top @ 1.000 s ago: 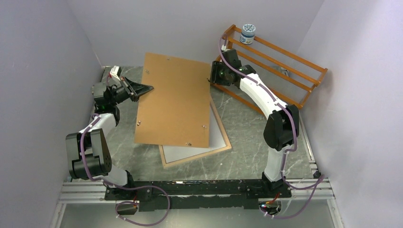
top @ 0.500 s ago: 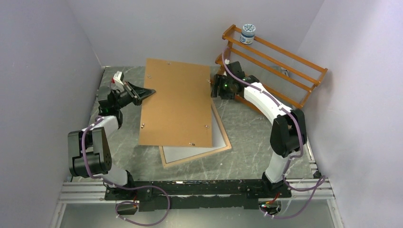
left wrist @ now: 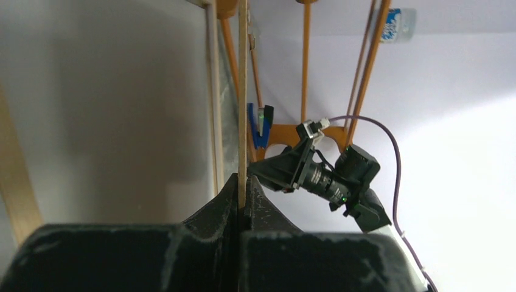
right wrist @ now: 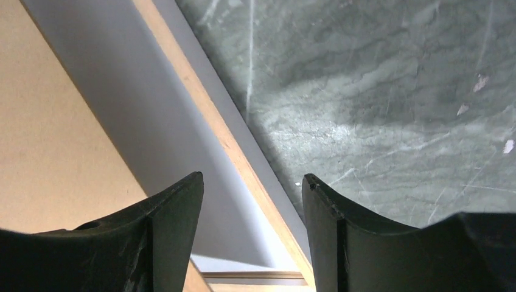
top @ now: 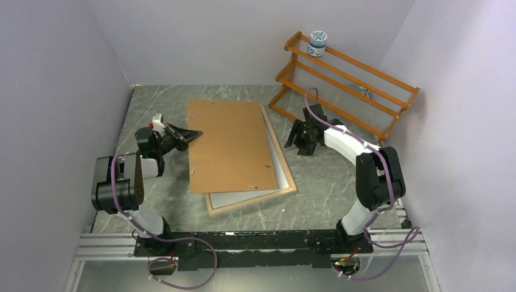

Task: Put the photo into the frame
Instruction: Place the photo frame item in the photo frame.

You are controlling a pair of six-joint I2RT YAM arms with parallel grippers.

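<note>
Grip: left gripper (top: 193,133) pinches panel (top: 231,146) left edge | right gripper (right wrist: 251,182) spread wide, holding nothing, just right of frame (right wrist: 225,137) | photo (top: 240,197), I judge, lies white-back-up inside frame under panel.

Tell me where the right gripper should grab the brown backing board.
Probably its right long edge, coming in from the right. The backing board is a thin flat sheet, so only an edge pinch works; the left gripper pinches its left edge, and the open right gripper sits on the right side.
</note>
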